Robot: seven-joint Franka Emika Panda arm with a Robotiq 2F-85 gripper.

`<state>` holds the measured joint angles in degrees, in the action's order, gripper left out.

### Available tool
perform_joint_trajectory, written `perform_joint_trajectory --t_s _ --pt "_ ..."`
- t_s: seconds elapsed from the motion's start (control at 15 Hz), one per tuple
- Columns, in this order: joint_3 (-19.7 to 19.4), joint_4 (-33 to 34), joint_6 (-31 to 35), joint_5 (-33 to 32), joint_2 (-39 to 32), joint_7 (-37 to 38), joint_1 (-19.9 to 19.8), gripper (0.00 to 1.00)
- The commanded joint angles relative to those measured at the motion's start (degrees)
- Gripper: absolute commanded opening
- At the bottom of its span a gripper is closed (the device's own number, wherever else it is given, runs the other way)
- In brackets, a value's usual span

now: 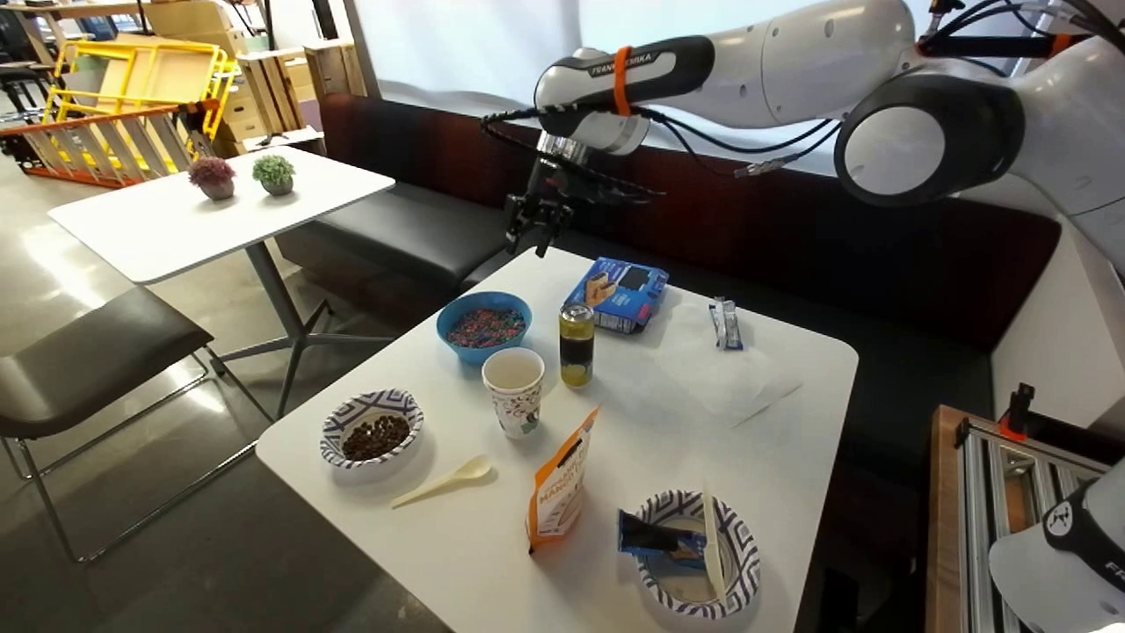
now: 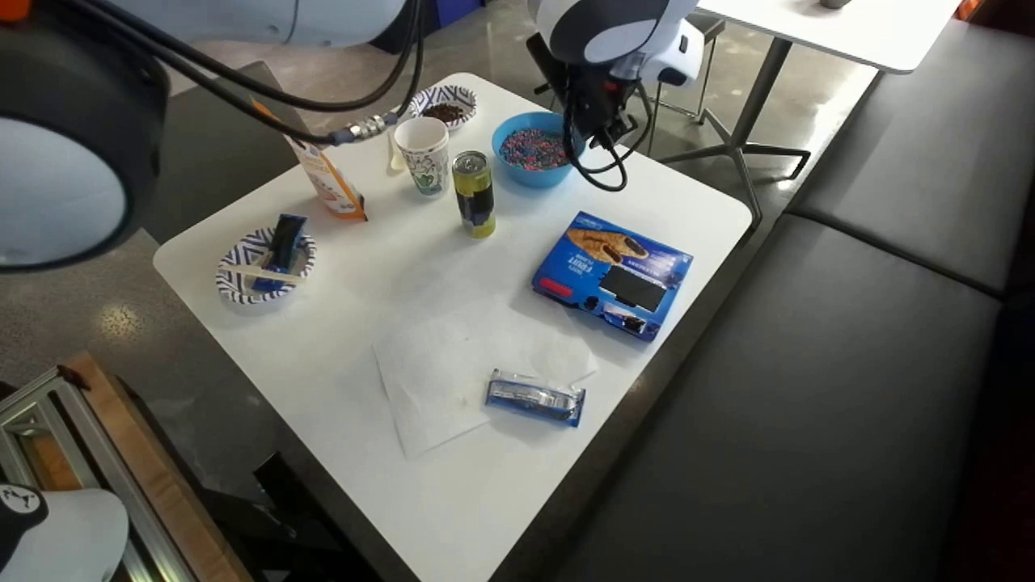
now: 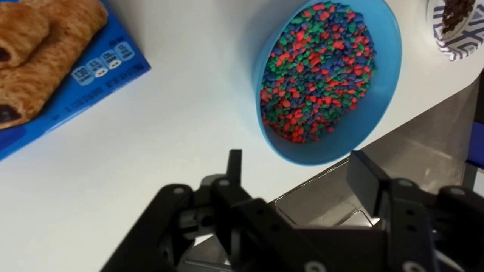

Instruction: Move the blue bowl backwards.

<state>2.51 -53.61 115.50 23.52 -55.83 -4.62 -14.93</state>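
At two o'clock in the wrist view, the blue bowl (image 3: 385, 51) sits near the edge of the desk (image 3: 181, 136). The jaws stand apart, holding nothing, probably to straddle the bowl's rim. A blue box (image 3: 68, 64) at ten o'clock likely leaves reaching room.

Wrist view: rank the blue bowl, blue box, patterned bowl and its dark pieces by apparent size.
1. Blue bowl and blue box: too close to rank, both partly out of view.
2. Patterned bowl, also cropped.
3. Dark pieces inside it, smallest.
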Motion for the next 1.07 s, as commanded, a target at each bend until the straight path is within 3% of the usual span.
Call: perform_joint_trajectory --t_s 0.0,0.33,0.53,0.67,0.73,0.8,1.0 --pt "-3.1 -12.7 0.11 -3.9 11.59 -1.28 1.66 1.0" --pt "-8.75 -23.74 9.62 -14.52 21.26 -0.63 8.12 1.0" --pt "-8.41 -30.75 14.82 -22.25 27.02 -1.24 9.88 1.0" --pt "-5.33 -35.64 14.34 -20.7 31.39 -5.12 8.51 1.0" --pt "-2.51 -38.12 16.04 -17.08 33.38 -10.55 6.69 1.0" --pt "-5.07 -29.16 13.06 -19.84 26.98 -4.6 8.13 1.0" --pt "-3.34 -34.15 13.63 -18.56 31.42 -8.35 7.61 1.0"
